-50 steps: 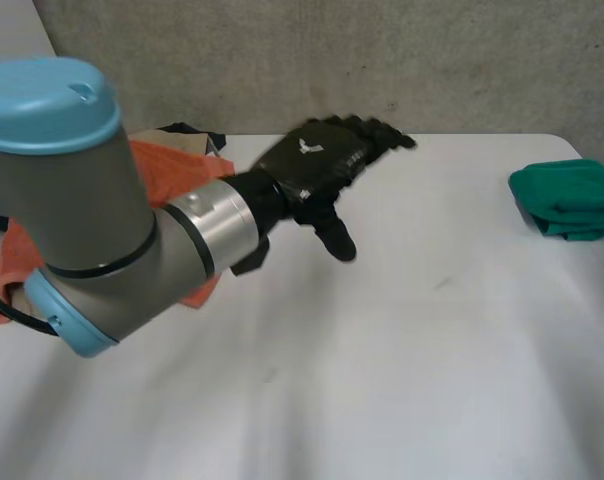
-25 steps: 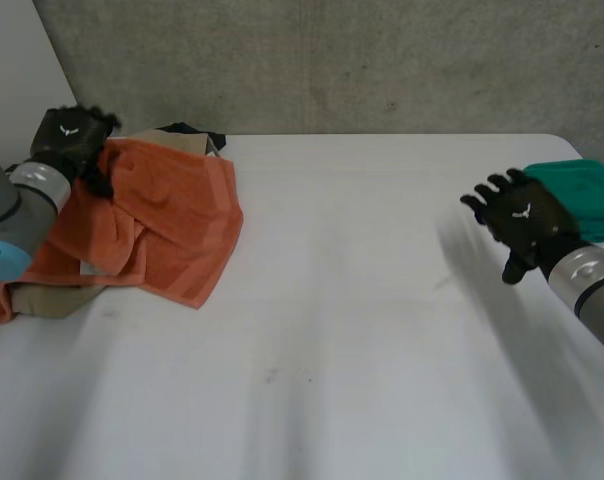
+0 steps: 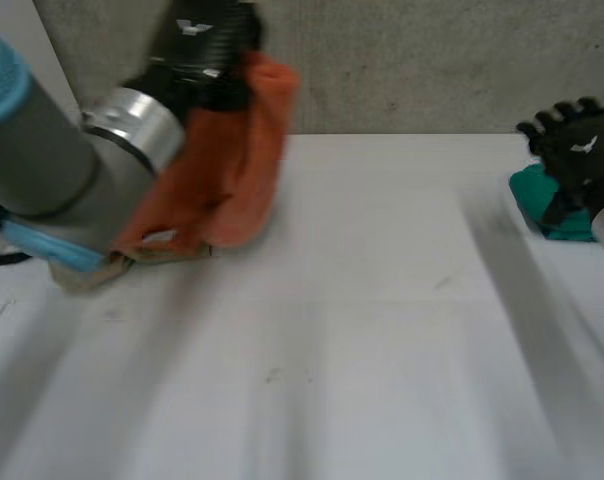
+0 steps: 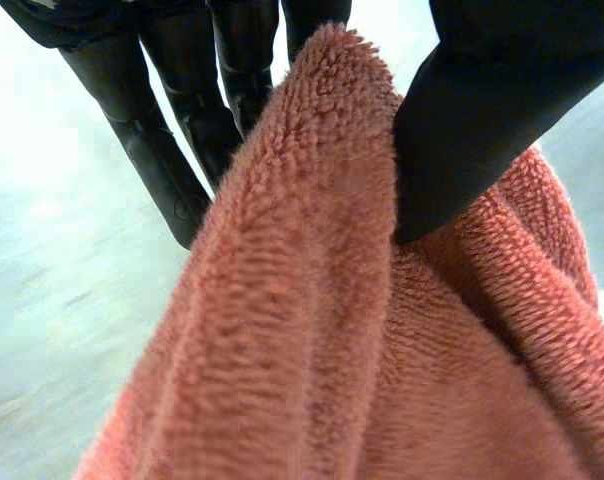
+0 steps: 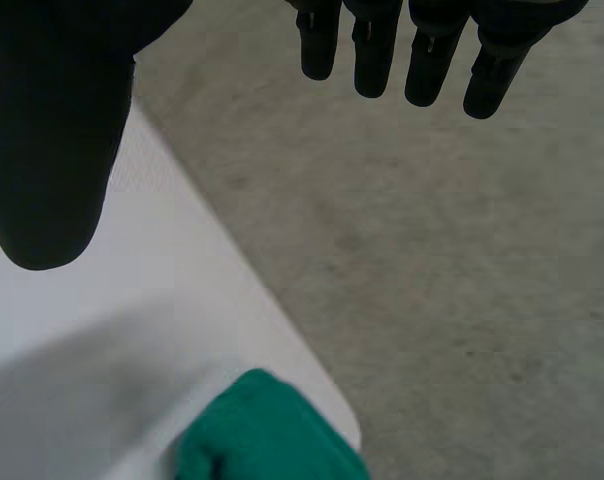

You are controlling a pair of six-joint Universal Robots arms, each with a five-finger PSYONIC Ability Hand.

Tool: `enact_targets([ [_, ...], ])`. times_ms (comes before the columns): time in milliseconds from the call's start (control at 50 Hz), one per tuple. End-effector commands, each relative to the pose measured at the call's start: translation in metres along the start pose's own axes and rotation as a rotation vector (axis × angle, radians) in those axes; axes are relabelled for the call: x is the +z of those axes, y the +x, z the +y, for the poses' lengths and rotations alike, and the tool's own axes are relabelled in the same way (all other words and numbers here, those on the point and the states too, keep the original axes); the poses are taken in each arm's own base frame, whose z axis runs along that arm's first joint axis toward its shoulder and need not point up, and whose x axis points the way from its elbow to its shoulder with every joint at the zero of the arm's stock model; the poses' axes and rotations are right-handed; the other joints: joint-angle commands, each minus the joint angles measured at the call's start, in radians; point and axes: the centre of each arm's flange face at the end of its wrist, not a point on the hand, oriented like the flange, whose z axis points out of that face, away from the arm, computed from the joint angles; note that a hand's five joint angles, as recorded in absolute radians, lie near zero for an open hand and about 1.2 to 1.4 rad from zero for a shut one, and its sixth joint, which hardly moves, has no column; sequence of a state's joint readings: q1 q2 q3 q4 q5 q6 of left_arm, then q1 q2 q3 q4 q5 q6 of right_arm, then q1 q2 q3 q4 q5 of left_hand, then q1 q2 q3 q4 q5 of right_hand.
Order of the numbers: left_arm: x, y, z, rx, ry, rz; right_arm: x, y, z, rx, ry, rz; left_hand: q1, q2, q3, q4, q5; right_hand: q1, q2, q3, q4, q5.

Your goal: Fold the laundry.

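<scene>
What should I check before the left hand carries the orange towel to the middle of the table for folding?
1. Grasp: the left hand pinches the orange towel between thumb and fingers: ok.
2. Towel free of the pile: cannot tell; in the head view its lower end reaches the beige cloth.
3. Landing place: the middle of the table is bare: ok.
4. The right hand is open and holds nothing: ok.
5. The right hand is apart from the green cloth: ok.
</scene>
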State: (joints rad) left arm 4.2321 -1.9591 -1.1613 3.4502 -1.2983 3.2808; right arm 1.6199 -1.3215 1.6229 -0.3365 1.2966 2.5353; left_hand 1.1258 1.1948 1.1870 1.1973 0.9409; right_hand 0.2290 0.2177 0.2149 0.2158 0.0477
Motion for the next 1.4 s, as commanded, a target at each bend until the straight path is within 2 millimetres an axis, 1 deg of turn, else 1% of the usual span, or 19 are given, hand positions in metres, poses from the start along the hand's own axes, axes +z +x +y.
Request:
enact_targets([
  [20,-0.025,0.114,0.014,-0.135,-0.057,0.275,-0.002,0.015,-0.008,0.135,-0.002,0.029,0.271,0.201,0.209,0.199,0.281,-0.054,-0.043,-0.040,-0.041,-0.048],
  [40,-0.027,0.125,0.040,-0.138,-0.113,0.296,-0.003,0.015,-0.007,0.140,-0.010,0.022,0.271,0.201,0.209,0.199,0.281,-0.054,-0.043,-0.040,-0.041,-0.048],
  [160,-0.033,0.136,0.108,-0.032,-0.274,0.295,-0.011,0.001,0.000,0.171,-0.050,-0.085,0.256,0.187,0.195,0.185,0.267,-0.054,-0.043,-0.040,-0.041,-0.048],
  [180,-0.034,0.135,0.112,-0.011,-0.291,0.287,-0.012,-0.001,0.003,0.182,-0.059,-0.113,0.120,0.051,0.058,0.048,0.130,-0.054,-0.043,-0.040,-0.041,-0.048],
  [200,-0.036,0.129,0.121,0.037,-0.327,0.262,-0.012,-0.002,0.004,0.187,-0.062,-0.130,-0.268,-0.337,-0.330,-0.340,-0.258,-0.054,-0.043,-0.040,-0.041,-0.048],
  [240,-0.038,0.122,0.124,0.076,-0.356,0.236,-0.014,-0.005,0.006,0.195,-0.071,-0.166,-0.620,-0.689,-0.681,-0.692,-0.610,-0.054,-0.043,-0.040,-0.041,-0.048],
  [280,-0.037,0.110,0.109,0.101,-0.357,0.199,-0.014,-0.006,0.009,0.208,-0.082,-0.204,-0.951,-1.020,-1.012,-1.023,-0.941,-0.054,-0.043,-0.040,-0.041,-0.048],
  [380,-0.049,0.095,0.056,0.091,-0.306,0.166,-0.015,-0.006,0.011,0.243,-0.118,-0.268,-0.951,-1.020,-1.012,-1.023,-0.941,-0.054,-0.043,-0.040,-0.041,-0.048],
  [500,-0.073,0.076,0.035,0.090,-0.319,0.121,-0.017,-0.017,0.017,0.335,-0.253,-0.396,-0.951,-1.020,-1.012,-1.023,-0.941,-0.054,-0.043,-0.040,-0.041,-0.048],
  [600,-0.094,0.046,0.061,0.094,-0.461,0.053,-0.023,-0.033,0.030,0.370,-0.413,-0.532,-0.945,-1.014,-1.006,-1.016,-0.934,-0.054,-0.043,-0.040,-0.041,-0.048],
  [700,-0.111,0.018,0.092,0.074,-0.598,-0.009,-0.031,-0.046,0.041,0.263,-0.455,-0.622,-0.942,-1.011,-1.003,-1.013,-0.931,0.014,0.026,0.028,0.027,0.021],
  [820,-0.120,0.004,0.142,0.077,-0.735,-0.021,-0.035,-0.070,0.043,0.235,-0.409,-0.651,-0.933,-1.002,-0.994,-1.004,-0.922,0.050,0.061,0.064,0.063,0.057],
  [960,-0.118,-0.001,0.175,0.133,-0.785,0.037,-0.040,-0.095,0.049,0.218,-0.359,-0.629,-0.857,-0.926,-0.918,-0.928,-0.846,0.117,0.128,0.131,0.130,0.124],
  [1120,-0.118,0.002,0.192,0.131,-0.813,0.064,-0.043,-0.104,0.056,0.184,-0.336,-0.594,-0.716,-0.785,-0.777,-0.787,-0.705,0.774,0.785,0.788,0.787,0.781],
  [1180,-0.119,0.002,0.193,0.131,-0.814,0.065,-0.044,-0.105,0.057,0.183,-0.334,-0.591,-0.500,-0.569,-0.561,-0.571,-0.489,1.155,1.167,1.169,1.169,1.162],
  [1280,-0.114,-0.002,0.192,0.145,-0.791,0.046,-0.045,-0.106,0.058,0.180,-0.333,-0.588,0.229,0.160,0.168,0.157,0.239,1.167,1.179,1.181,1.180,1.174],
  [1360,-0.109,-0.003,0.181,0.154,-0.751,0.020,-0.044,-0.099,0.056,0.162,-0.340,-0.549,0.271,0.201,0.209,0.199,0.281,1.167,1.179,1.181,1.180,1.174],
  [1380,-0.107,-0.003,0.174,0.159,-0.738,0.011,-0.042,-0.088,0.046,0.134,-0.320,-0.501,0.271,0.201,0.209,0.199,0.281,1.167,1.179,1.181,1.180,1.174],
  [1400,-0.101,-0.006,0.149,0.174,-0.674,-0.011,-0.041,-0.079,0.039,0.112,-0.303,-0.470,0.271,0.201,0.209,0.199,0.281,1.167,1.179,1.181,1.180,1.174],
])
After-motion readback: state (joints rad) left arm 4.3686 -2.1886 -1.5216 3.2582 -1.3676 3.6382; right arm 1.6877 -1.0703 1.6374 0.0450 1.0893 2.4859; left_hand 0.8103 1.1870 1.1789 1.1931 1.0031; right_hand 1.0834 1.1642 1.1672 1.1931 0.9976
